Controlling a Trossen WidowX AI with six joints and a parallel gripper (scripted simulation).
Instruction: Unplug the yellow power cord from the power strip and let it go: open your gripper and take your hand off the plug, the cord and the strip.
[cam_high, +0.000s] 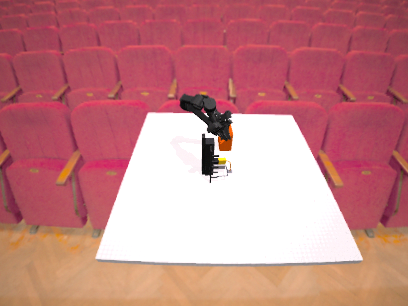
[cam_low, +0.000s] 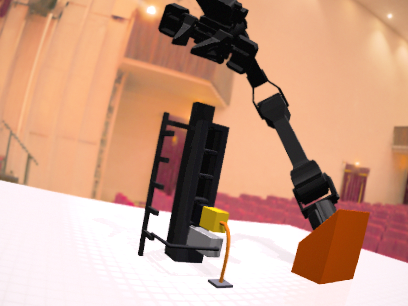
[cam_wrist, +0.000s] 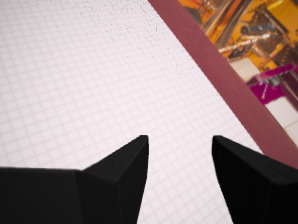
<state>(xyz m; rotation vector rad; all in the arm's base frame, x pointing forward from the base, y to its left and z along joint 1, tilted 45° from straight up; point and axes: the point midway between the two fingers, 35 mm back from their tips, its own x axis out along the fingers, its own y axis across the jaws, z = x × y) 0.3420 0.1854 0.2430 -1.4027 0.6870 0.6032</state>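
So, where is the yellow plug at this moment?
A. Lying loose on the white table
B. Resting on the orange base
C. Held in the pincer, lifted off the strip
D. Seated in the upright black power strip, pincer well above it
D: in the exterior view the yellow plug sits in the power strip, while the pincer is raised, with nothing between its fingers.

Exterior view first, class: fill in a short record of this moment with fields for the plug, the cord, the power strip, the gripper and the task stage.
plug: yellow plug, seated in the upright power strip
cord: orange cord, running down to a small grey pad on the white table
gripper: gripper high above the strip, part open, holding nothing, pointing at the table
task stage: plug not yet pulled
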